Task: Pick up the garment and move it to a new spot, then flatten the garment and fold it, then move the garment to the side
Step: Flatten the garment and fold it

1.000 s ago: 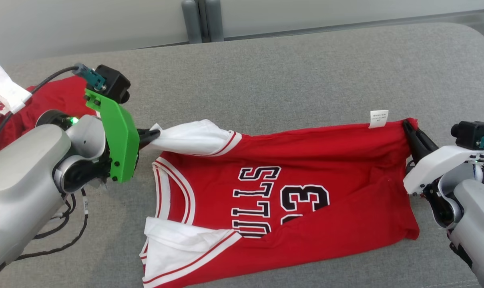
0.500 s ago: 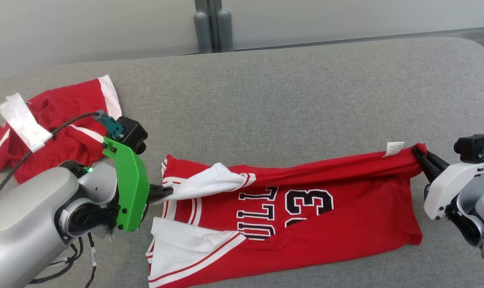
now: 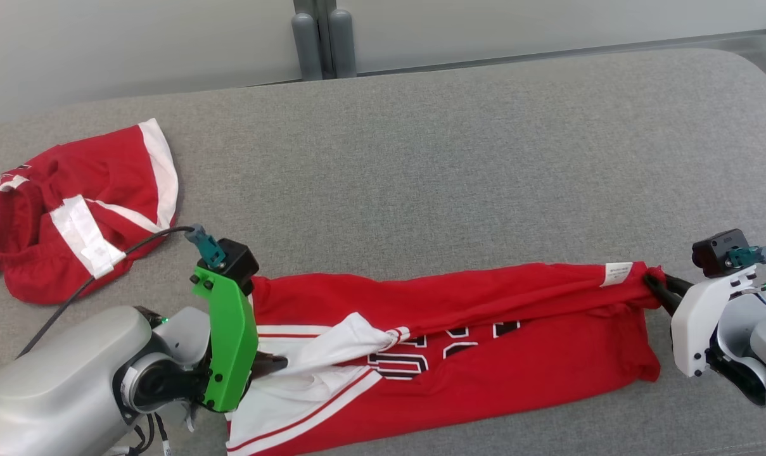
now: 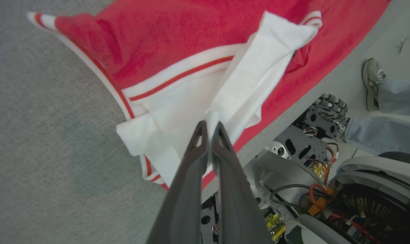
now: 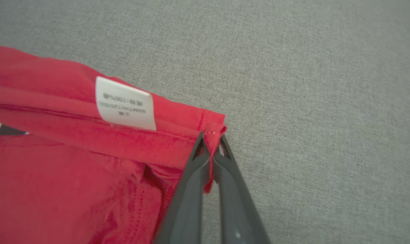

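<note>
**Garment, one.** Red jersey [image 3: 484, 373] with white trim and black-and-white lettering. It lies lengthwise across the lower centre of the head view on the grey padded surface [image 3: 452, 158]. Its upper edge is pulled taut between the two grippers, forming a ridge that partly covers the lettering.

**Care label, one.** White label [image 3: 618, 273], on the jersey's upper right corner.

**Shorts, one pair.** Red and white shorts [image 3: 72, 209], crumpled at the upper left of the head view, apart from the jersey.

**Grippers, two.**
- Left gripper [image 3: 280, 363]: lower left, forearm low, green bracket upright. The fingers point toward frame right and are clenched on the jersey's white shoulder fabric.
- Right gripper [image 3: 654, 285]: right edge, with the fingers pointing toward frame left. They are pinched on the red hem corner just beside the label.

**Person, one.** Two jeans-clad legs and one shoe [image 4: 371, 81], at the right edge of the left wrist view.
</note>
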`<state>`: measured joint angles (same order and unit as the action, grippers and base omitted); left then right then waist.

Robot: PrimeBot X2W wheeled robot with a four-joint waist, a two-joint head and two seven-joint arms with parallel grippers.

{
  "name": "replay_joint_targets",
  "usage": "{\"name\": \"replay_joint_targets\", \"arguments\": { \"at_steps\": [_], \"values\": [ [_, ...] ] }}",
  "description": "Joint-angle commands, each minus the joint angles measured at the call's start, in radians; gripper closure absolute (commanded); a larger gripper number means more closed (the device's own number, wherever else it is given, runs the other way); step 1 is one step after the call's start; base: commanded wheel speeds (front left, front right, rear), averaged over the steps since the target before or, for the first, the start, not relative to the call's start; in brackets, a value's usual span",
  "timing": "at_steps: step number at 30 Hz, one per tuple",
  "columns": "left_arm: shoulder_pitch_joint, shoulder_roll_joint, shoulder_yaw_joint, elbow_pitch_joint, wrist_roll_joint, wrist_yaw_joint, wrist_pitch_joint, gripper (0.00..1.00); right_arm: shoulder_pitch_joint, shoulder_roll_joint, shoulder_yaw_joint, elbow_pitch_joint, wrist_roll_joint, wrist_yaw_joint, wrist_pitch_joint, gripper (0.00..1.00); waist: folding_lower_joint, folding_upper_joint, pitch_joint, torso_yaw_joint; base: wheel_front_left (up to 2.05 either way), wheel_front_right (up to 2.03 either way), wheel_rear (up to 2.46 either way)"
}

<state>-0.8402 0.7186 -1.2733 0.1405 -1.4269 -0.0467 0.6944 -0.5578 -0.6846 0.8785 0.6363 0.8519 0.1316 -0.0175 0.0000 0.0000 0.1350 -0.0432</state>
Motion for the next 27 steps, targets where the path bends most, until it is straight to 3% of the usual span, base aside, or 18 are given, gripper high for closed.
{"name": "replay_joint_targets", "arguments": {
  "at_steps": [1,2,3,4,11,16,23,27],
  "values": [
    [0.022,-0.005,-0.002,0.012,-0.002,0.002,0.004,1.00,-0.012,-0.005,0.012,0.001,0.008,-0.002,0.006,0.00,0.0000,0.0000,0.002,-0.005,0.00,0.00,0.00],
    [0.027,-0.009,-0.002,0.016,-0.001,0.001,0.005,0.66,-0.018,-0.005,0.019,0.001,0.006,-0.002,0.007,0.00,0.0000,0.0000,0.002,-0.007,0.00,0.00,0.00],
    [0.034,-0.013,-0.003,0.022,-0.003,0.000,0.009,0.06,-0.027,-0.007,0.030,0.003,-0.003,-0.002,0.007,0.00,0.0000,0.0000,0.002,-0.008,0.00,0.00,0.00],
    [0.038,-0.015,-0.003,0.027,-0.002,-0.003,0.014,0.00,-0.031,-0.009,0.036,0.003,-0.009,-0.002,0.005,0.00,0.0000,0.0000,0.001,-0.010,0.00,0.00,0.00],
    [0.031,-0.008,0.036,0.046,-0.014,-0.019,-0.034,0.00,-0.046,-0.060,0.068,-0.009,-0.026,-0.002,-0.015,0.00,0.0000,0.0000,-0.034,-0.009,0.00,0.00,0.00],
    [0.026,0.025,0.111,0.024,0.016,-0.013,-0.182,0.00,-0.021,-0.099,0.005,-0.039,0.007,-0.002,-0.069,0.00,0.0000,0.0000,-0.070,-0.007,0.00,0.00,0.00],
    [0.104,0.061,0.211,-0.022,0.109,0.074,-0.511,0.00,0.072,-0.096,-0.178,-0.102,0.065,-0.002,-0.186,0.00,0.0000,0.0000,-0.106,0.003,0.00,0.00,0.00],
    [0.175,0.079,0.254,-0.045,0.160,0.150,-0.690,0.00,0.155,-0.061,-0.310,-0.135,0.054,-0.002,-0.229,0.00,0.0000,0.0000,-0.128,0.015,0.00,0.00,0.00]
  ]
}}
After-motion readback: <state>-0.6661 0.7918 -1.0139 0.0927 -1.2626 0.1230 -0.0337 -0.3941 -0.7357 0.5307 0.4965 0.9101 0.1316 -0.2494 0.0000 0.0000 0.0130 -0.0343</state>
